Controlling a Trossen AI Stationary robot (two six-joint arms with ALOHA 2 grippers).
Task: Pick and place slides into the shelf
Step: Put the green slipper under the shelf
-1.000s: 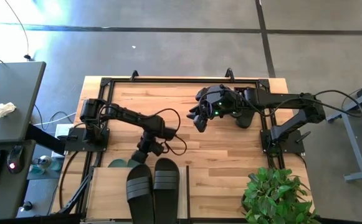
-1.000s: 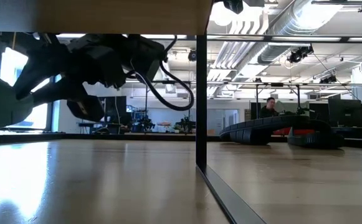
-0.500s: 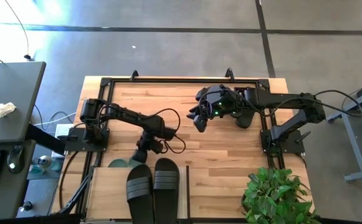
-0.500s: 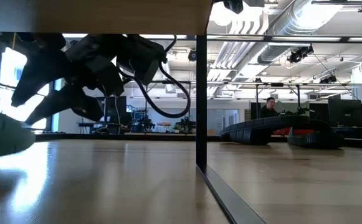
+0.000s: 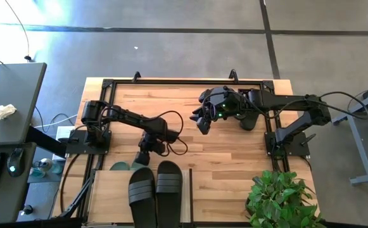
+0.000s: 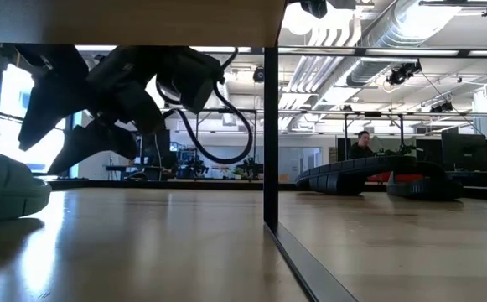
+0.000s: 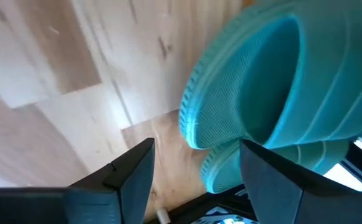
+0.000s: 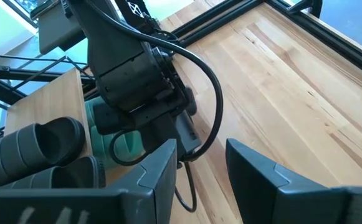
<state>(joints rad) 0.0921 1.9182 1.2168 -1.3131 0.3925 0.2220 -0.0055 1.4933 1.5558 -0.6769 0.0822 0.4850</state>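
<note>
Left tool [image 5: 143,156] spread wide, empty, just beside green slides [image 5: 125,166] at the shelf [image 5: 111,190] edge.

The left arm is stretched from its base at the left edge of the surface toward the middle, with the wrist bent downward. The left tool [image 5: 144,158] is held low, its two dark fingers [image 7: 134,177] spread apart with nothing clamped between them. The right arm is folded across the far side, and the right tool [image 5: 199,124] is held raised, its fingers [image 8: 162,168] parted and empty.
</note>
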